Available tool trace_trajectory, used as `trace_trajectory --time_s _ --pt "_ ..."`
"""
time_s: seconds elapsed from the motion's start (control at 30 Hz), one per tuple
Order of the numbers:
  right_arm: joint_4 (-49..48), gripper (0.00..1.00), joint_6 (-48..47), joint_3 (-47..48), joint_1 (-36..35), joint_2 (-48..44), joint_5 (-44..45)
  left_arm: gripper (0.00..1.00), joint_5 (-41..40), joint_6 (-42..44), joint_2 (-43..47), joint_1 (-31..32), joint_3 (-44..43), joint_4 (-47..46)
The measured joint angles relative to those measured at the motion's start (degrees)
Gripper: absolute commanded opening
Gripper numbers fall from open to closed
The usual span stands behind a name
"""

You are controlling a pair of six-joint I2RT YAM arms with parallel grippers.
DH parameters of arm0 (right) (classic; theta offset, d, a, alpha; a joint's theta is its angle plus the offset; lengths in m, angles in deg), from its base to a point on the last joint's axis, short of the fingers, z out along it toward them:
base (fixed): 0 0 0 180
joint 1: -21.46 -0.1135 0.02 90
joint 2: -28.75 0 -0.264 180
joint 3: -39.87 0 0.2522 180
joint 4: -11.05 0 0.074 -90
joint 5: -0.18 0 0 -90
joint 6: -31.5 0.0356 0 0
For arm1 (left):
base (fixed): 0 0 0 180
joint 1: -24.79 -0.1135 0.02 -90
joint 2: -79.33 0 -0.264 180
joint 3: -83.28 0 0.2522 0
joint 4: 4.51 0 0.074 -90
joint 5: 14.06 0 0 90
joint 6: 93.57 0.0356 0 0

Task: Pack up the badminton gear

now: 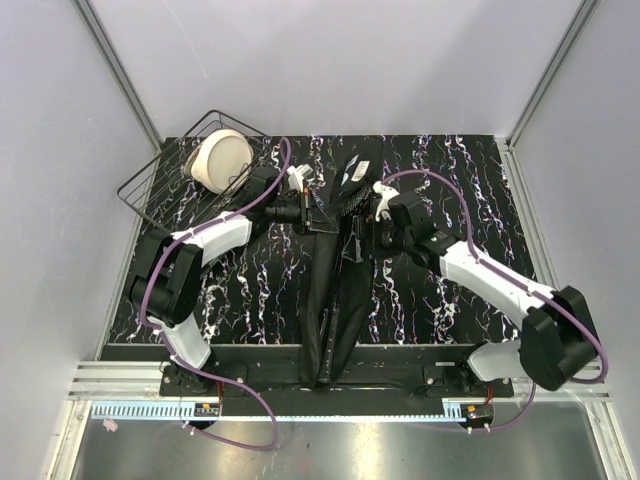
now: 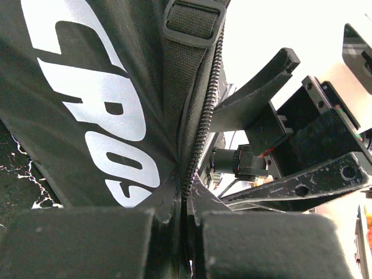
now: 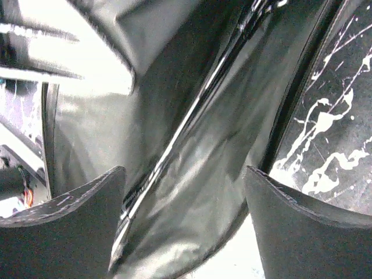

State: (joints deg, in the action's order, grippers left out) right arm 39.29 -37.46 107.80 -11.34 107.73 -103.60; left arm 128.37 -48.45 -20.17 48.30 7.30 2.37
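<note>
Shows the left fingers (image 2: pixel 87 244) pressed together, pinching the zip edge of a long black fabric racket bag (image 2: pixel 116 70) with large white lettering. Traces the black zip teeth (image 2: pixel 204 116) from that pinch upward toward a webbing strap and buckle (image 2: pixel 192 23). Shows the right fingers (image 3: pixel 64 232) spread wide, gripping nothing, poised just over a glossy black fold of the racket bag on the opposite side of the opening, close to the left fingers. Places the racket bag lengthwise down the middle of a black worktop veined with white (image 1: pixel 440 180), one end at the near edge between the arm bases, the other toward the far wall. Reveals no racket, shuttlecock or tube lying loose in any view; cannot judge the bag's contents from these angles. Sets a black wire basket (image 1: pixel 150 185) at the far left corner, holding a cream round bowl-like object (image 1: pixel 222 160).

Reads as the bag-closing step: one edge held taut, the other side free. Calls next for the right fingers to come down on the facing edge or on the zip pull, not picked out here, then to draw the two sides together without dragging the racket bag out of the left pinch.
</note>
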Motion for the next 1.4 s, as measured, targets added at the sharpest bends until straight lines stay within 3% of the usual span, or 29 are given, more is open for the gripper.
trace_trajectory --time_s 0.17,0.4,0.5,0.57,0.63,0.83,1.0,1.33,1.4 --pt "1.99 0.89 -0.70 -2.93 0.09 -6.10 0.87 0.00 -0.09 0.00 0.00 0.00 0.00 -0.11" --pt "-0.85 0.90 0.61 -8.72 0.17 -6.25 0.83 0.00 -0.09 -0.22 0.00 0.00 0.00 -0.15" --pt "-6.47 0.70 3.28 -12.92 0.02 -2.10 -2.14 0.00 -0.09 -0.22 0.00 0.00 0.00 -0.20" --pt "-9.22 0.28 5.03 -14.03 -0.52 1.49 -2.95 0.00 -0.20 0.04 0.00 0.00 0.00 0.07" --pt "-10.54 0.00 6.80 -14.23 -1.77 3.69 -3.26 0.00 -0.72 1.27 0.00 0.00 -0.20 1.57" --pt "0.37 0.00 9.29 -5.92 -3.61 -1.42 2.40 0.02 -7.72 11.58 0.55 0.11 -6.97 16.41" --pt "6.86 0.00 6.75 3.28 -3.17 -6.82 5.66 0.02 -9.79 15.10 4.26 -0.74 -9.09 18.51" --pt "2.38 0.00 9.40 -0.94 -2.93 6.56 0.63 0.02 -9.60 15.98 0.87 0.26 -9.55 21.49" --pt "1.16 0.00 11.30 -1.01 -3.13 7.02 -0.70 0.07 -9.79 16.00 -0.07 1.25 -9.53 21.79"
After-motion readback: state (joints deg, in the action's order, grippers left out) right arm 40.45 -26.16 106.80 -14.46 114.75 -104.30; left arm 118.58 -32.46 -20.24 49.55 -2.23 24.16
